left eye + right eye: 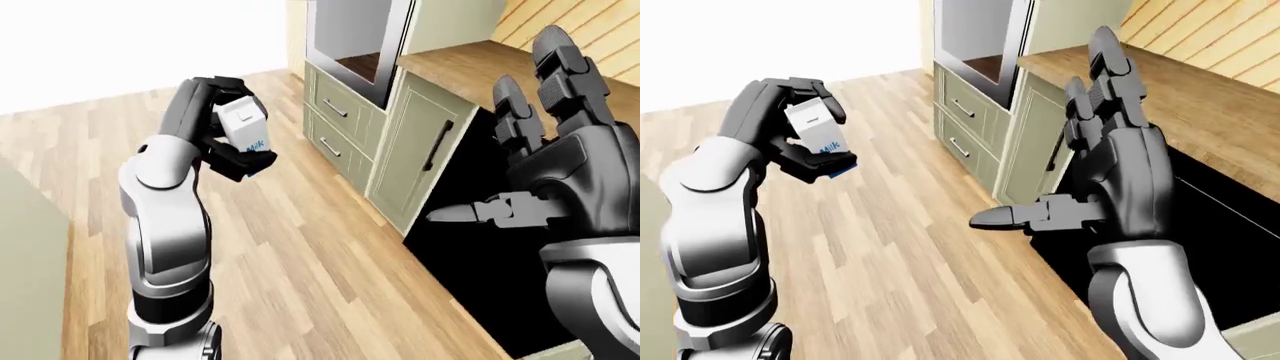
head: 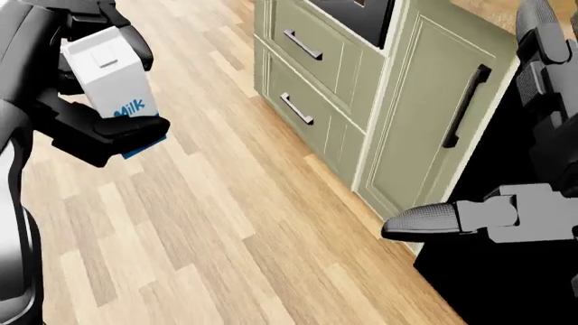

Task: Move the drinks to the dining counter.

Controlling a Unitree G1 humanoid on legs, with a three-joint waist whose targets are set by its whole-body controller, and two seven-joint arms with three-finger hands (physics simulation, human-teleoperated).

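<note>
Above the wood floor: both arms are raised in view, with cabinets along the right side of each view.
Left hand (image 2: pixel 86 101): its dark fingers are closed round a milk carton, one finger over the top edge and another under the base.
Milk carton (image 2: pixel 113 78): white, with blue "Milk" lettering and a blue band at the bottom; held off the floor and tilted, at the upper left of the head view, well apart from the cabinets.
Left arm (image 1: pixel 165 247): white and grey, rising from the bottom of the left-eye view and bent toward the carton.
Right hand (image 1: pixel 1105 161): spread wide and empty, fingers pointing up and the thumb (image 1: pixel 1005 217) sticking out toward the left of the right-eye view.
Plank floor (image 2: pixel 235 223): light wood boards running diagonally, bare between the two arms.
Drawers (image 2: pixel 312 81): two sage-green drawer fronts, one above the other, each with a dark bar handle.
Cabinet door (image 2: pixel 442 128): sage green with a vertical dark handle, just right of the drawers.
Oven (image 1: pixel 350 37): a built-in unit with a dark cavity, above the drawers.
Wooden countertop (image 1: pixel 1200 97): runs off to the right, beside the oven.
Black opening (image 1: pixel 480 247): a flat dark area below the countertop, behind the right hand.
</note>
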